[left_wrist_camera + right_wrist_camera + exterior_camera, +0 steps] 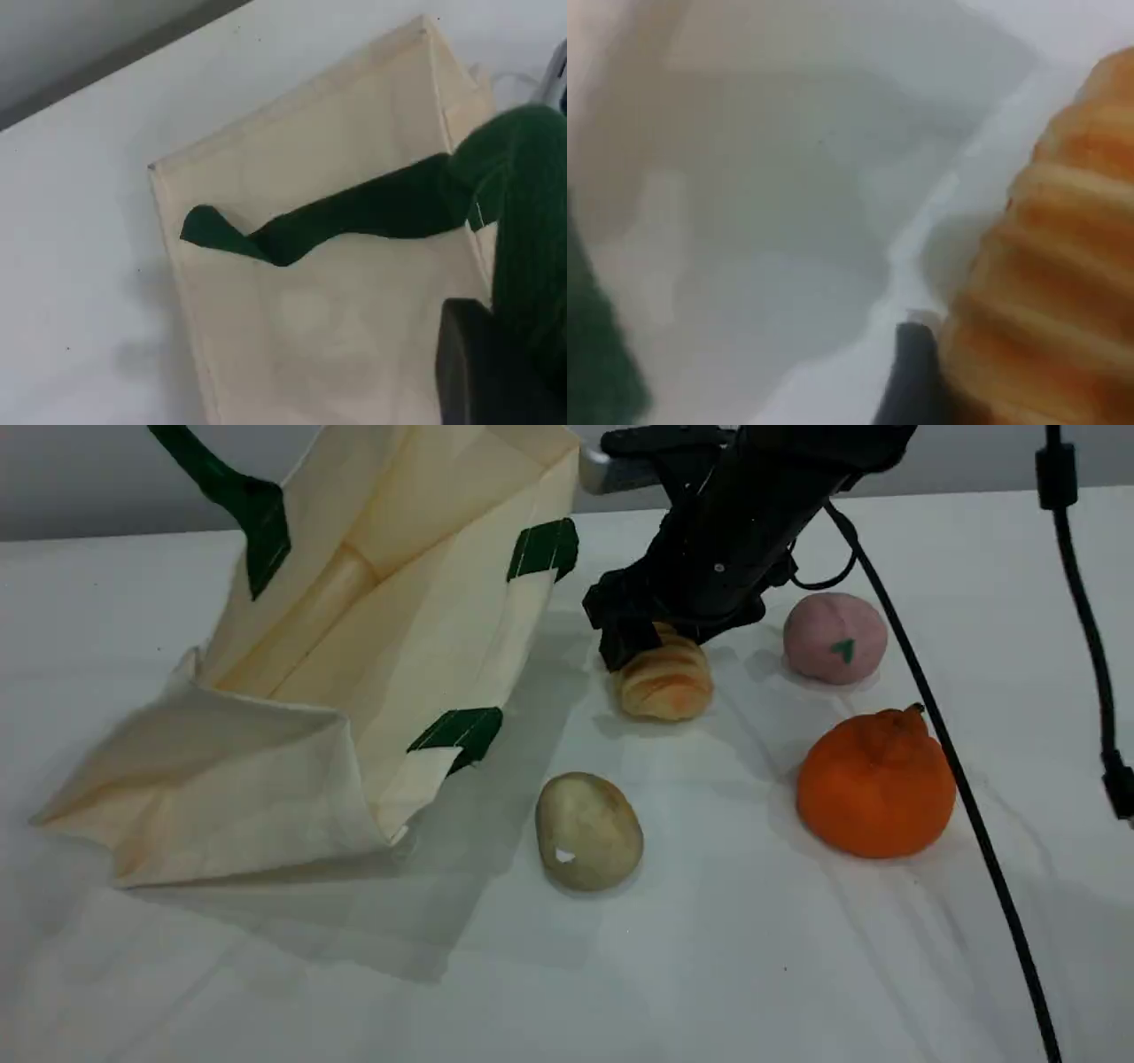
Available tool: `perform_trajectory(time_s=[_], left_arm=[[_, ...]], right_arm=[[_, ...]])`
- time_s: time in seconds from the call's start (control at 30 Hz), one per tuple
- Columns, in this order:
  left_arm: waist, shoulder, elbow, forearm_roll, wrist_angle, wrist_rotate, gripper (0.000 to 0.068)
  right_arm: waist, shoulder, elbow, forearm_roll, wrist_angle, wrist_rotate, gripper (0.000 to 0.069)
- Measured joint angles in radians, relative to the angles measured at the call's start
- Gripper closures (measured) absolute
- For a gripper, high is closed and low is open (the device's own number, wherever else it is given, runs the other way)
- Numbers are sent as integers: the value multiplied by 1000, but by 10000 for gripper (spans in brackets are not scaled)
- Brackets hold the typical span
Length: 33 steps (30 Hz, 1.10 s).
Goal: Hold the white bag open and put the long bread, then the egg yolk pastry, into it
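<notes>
While the white bag (354,691) lies on its side at the table's left with its mouth lifted and turned toward the foods, the scene view shows the right gripper (647,642) down over the far end of the long bread (666,680), which rests on the cloth just right of the bag; how wide the jaws stand there I cannot tell. Nearer the camera sits the egg yolk pastry (588,831), untouched, with a pink ball (834,638) and an orange fruit (877,783) further right. From the left wrist view, the left gripper (496,354) is clamped on the green handle (372,208), the strap lying slack and folded across the bag's pale panel. From the right wrist view, one dark fingertip (914,376) sits touching the ridged bread's side. The step in hand looks like grasping the bread; next it likely needs a firm pinch, a lift, and a carry leftward into the opening.
</notes>
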Motion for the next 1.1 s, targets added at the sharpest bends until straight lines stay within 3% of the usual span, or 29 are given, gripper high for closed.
perform_trajectory(time_s=[0.3,0.57,0.83,1.1], left_arm=[[0,0,0,0,0,0,608],[0,0,0,-1,0,0,608],[0,0,0,-1,0,3,608],[0,0,0,0,0,3,608]], right_arm=[[0,3,0,-46,19,0,532],[-46,-64,5,-175,162,100,555],[-59,-247,8,-207,214,164,570],[-24,-457,136,-136,177,139,580]])
